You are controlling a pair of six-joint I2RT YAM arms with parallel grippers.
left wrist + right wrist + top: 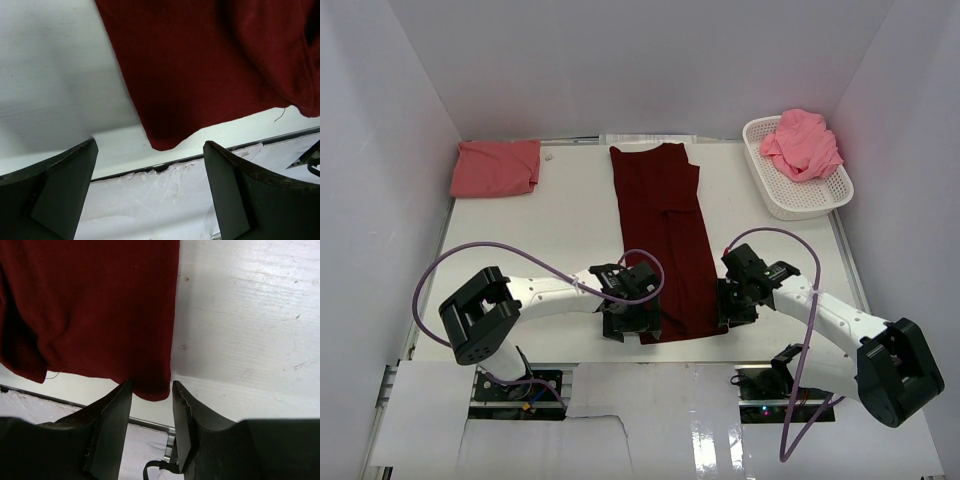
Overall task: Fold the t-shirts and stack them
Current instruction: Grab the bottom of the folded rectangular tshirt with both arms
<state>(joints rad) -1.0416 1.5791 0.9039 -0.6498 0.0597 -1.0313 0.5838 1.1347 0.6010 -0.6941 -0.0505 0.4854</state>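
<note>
Top external: maroon t-shirt lies as a long strip, its hem at both grippers. Left gripper is spread wide, one hem corner just ahead of its fingertips. Right gripper is half-open, straddling the other corner. Probably set to lift the hem for a fold.

A long shirt lies flat down the middle of the bench. A folded shirt sits at the far left corner. A basket sits far right, with a bunched-up shirt in it. The left hand is at the long shirt's near left corner. The right hand is at its near right corner.
</note>
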